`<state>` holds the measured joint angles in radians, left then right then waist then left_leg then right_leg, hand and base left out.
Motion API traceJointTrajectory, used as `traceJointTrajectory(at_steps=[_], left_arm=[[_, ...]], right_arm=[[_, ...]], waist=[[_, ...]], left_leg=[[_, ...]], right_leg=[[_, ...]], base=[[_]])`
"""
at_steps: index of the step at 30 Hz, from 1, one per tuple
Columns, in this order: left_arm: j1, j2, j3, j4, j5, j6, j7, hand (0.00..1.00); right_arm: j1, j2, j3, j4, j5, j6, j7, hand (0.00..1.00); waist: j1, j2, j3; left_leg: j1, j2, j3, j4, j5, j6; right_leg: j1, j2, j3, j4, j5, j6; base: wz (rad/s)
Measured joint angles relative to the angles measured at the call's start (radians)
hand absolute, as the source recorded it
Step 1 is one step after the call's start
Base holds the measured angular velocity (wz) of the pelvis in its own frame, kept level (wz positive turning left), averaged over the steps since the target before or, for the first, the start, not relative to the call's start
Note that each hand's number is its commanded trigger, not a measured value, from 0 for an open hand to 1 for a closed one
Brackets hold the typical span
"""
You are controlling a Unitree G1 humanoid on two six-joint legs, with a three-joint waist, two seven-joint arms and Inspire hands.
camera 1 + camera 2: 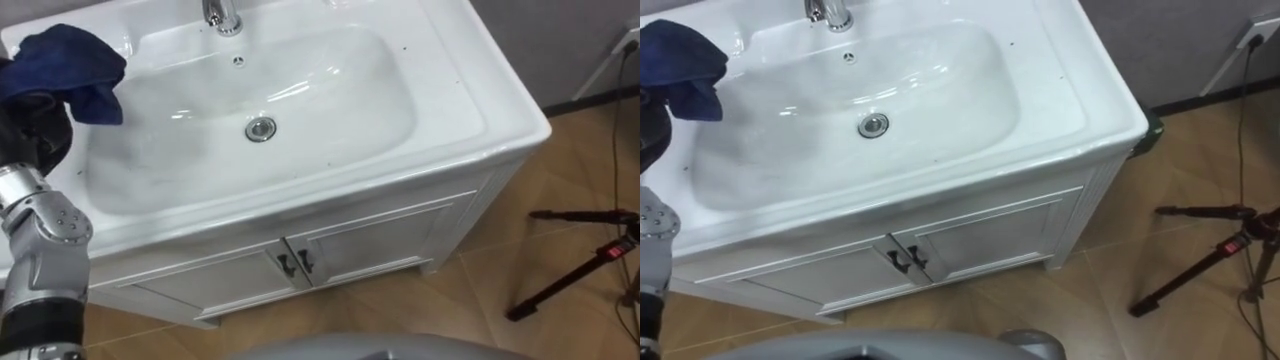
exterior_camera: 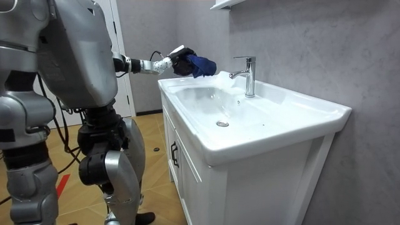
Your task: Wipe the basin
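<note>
At the far left, the left robot hand [image 1: 32,125] has its fingers curled round a dark blue cloth [image 1: 70,62] and holds it bunched over the left rim of the white basin [image 1: 480,112], above its back-left corner; in the room view the robot stands at the basin's front with that arm stretched out over it. The cloth looks soft, light and limp, so it should drape and fold. I judge that a gathered grip at its middle, with a flap hanging free below, would suit wiping. The glazed bowl looks hard and slick. Further right come the drain [image 1: 261,128] at the bowl's bottom and the faucet [image 1: 222,15] behind it, and the cabinet doors [image 1: 300,262] below. A tripod [image 1: 580,262] stands on the floor at the far right.
</note>
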<state>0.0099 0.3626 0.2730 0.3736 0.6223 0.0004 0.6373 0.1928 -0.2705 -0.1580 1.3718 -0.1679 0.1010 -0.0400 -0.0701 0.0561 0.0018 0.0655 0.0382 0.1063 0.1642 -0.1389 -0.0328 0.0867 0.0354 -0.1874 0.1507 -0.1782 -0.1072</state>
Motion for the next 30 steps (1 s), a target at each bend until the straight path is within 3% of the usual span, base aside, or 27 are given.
traceJointTrajectory(at_steps=[6,9,14,20,30], left_arm=[[0.035,0.0,0.0,0.038,0.003,0.015,0.007,1.0],[0.036,0.0,0.005,0.063,0.002,0.04,0.007,1.0],[0.06,0.0,0.059,0.067,0.001,0.046,0.008,1.0],[0.073,0.0,0.105,0.071,0.002,0.066,0.015,1.0],[0.073,0.002,0.175,0.104,-0.004,0.064,0.032,1.0]], right_arm=[[0.006,0.012,0.016,0.0,0.001,0.01,0.0,0.0],[0.007,0.012,0.014,-0.001,0.001,0.014,-0.001,0.0],[0.006,0.012,0.009,-0.011,0.002,0.023,0.0,0.0],[0.006,0.012,0.009,-0.012,0.0,0.024,0.001,0.0],[0.018,0.012,-0.005,-0.008,0.001,0.023,-0.001,0.0]], waist=[[0.015,0.006,-0.0008],[0.028,0.011,-0.0017],[0.048,0.02,-0.01],[0.051,0.023,-0.013],[0.049,0.023,-0.0096]], left_leg=[[-0.002,0.0,-0.001,0.0,0.0,0.0],[-0.004,-0.001,-0.001,-0.001,0.0,0.0],[-0.002,-0.001,-0.001,-0.001,0.0,0.0],[-0.001,-0.001,-0.002,0.001,0.0,0.0],[-0.002,-0.004,-0.015,0.002,0.0,0.0]], right_leg=[[-0.003,-0.002,0.0,-0.001,-0.001,-0.001],[-0.006,-0.001,0.0,-0.001,-0.001,-0.001],[-0.005,-0.002,-0.002,0.0,-0.001,-0.002],[-0.002,-0.002,-0.007,0.001,-0.001,-0.002],[0.002,-0.003,-0.009,0.002,-0.003,0.002]], base=[[-0.02],[0.0],[0.0],[0.04],[0.03]])
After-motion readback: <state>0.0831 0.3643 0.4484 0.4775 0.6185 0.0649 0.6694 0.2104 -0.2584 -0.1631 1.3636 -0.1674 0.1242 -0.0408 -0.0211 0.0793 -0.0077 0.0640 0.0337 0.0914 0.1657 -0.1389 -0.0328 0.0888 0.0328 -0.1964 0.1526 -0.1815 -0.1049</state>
